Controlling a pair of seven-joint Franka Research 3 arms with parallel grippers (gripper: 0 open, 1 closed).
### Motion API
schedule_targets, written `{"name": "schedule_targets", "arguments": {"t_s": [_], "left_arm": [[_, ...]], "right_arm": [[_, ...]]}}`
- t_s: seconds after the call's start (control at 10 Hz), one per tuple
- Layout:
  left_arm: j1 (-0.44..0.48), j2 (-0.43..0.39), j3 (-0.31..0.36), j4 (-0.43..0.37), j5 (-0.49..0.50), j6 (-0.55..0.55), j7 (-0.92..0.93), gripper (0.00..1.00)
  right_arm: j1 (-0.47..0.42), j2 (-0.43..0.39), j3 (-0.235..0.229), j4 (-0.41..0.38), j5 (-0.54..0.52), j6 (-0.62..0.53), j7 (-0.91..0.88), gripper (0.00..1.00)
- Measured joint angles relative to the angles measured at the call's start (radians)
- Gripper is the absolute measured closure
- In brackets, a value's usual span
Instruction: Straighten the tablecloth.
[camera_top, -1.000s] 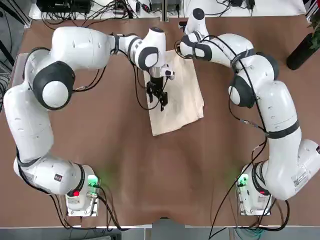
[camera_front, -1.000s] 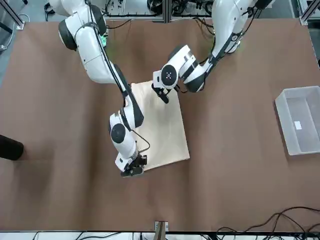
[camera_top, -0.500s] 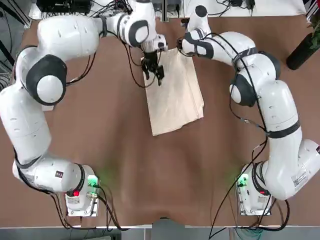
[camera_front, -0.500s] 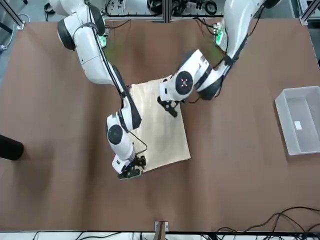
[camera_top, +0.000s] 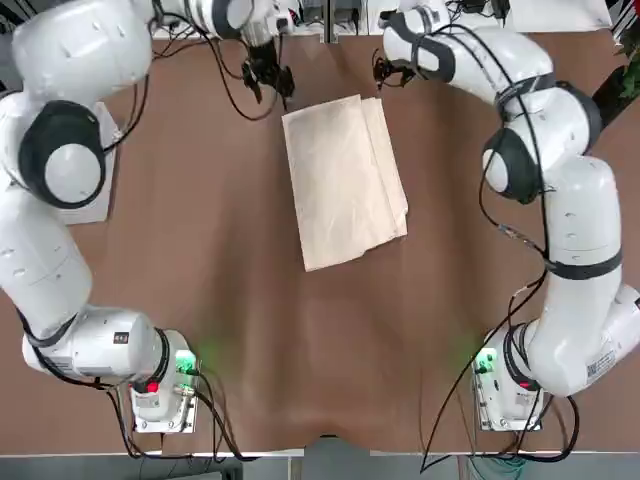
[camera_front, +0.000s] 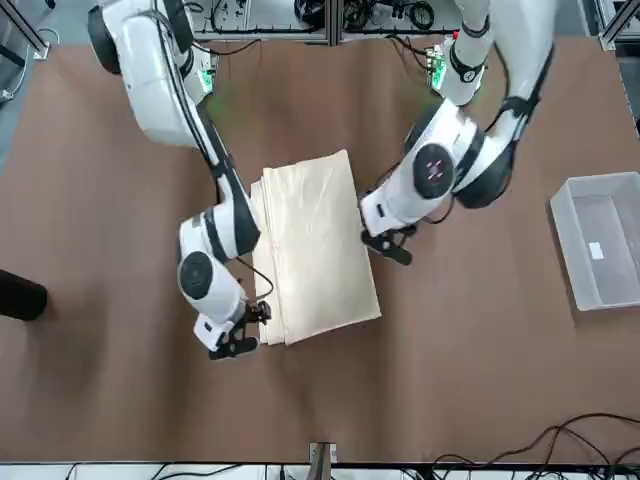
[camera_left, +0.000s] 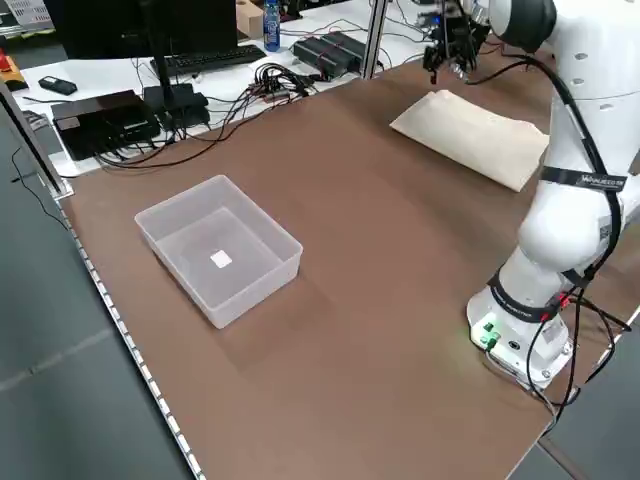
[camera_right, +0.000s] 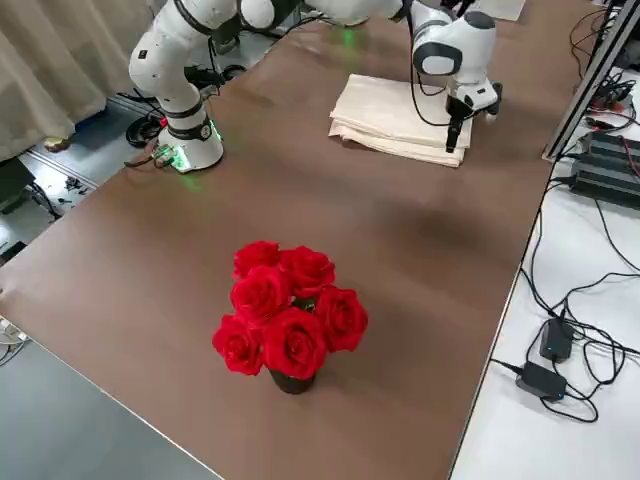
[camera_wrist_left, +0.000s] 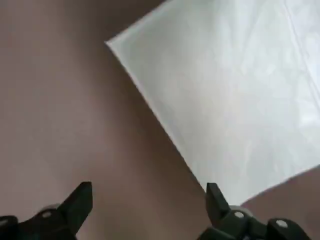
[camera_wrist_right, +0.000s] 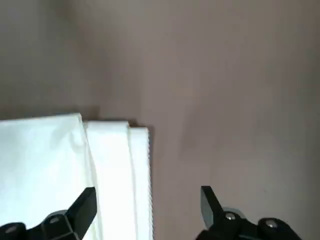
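Glossy white arms (camera_top: 70, 60), black joints, black cables, green base lights

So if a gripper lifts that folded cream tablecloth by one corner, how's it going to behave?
The tablecloth is thin, creased fabric, so it would probably droop limply. Its stacked layers, stepped along one edge, would likely unfold. Lying flat on the table, it should slide or bunch if pushed.

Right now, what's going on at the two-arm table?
Neither arm is holding anything. The cream tablecloth lies folded in layers on the brown table, not spread out. The left gripper hovers beside one far corner of the cloth, and the right gripper beside the other far corner; both have their fingers open and empty. A clear plastic bin and a pot of red roses sit apart from the cloth, untouched.
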Motion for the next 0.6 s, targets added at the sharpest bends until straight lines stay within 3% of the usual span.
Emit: {"name": "schedule_targets", "arguments": {"t_s": [0.3,0.6], "left_arm": [[0.143,-0.127,-0.001,-0.002,0.005,-0.054,0.005,0.00],[0.203,-0.200,-0.001,-0.017,0.005,-0.076,0.025,0.00]], "right_arm": [[-0.020,-0.176,0.002,-0.247,0.080,-0.002,-0.031,0.07],[-0.038,-0.338,0.003,-0.485,0.220,-0.004,-0.095,0.07]]}}
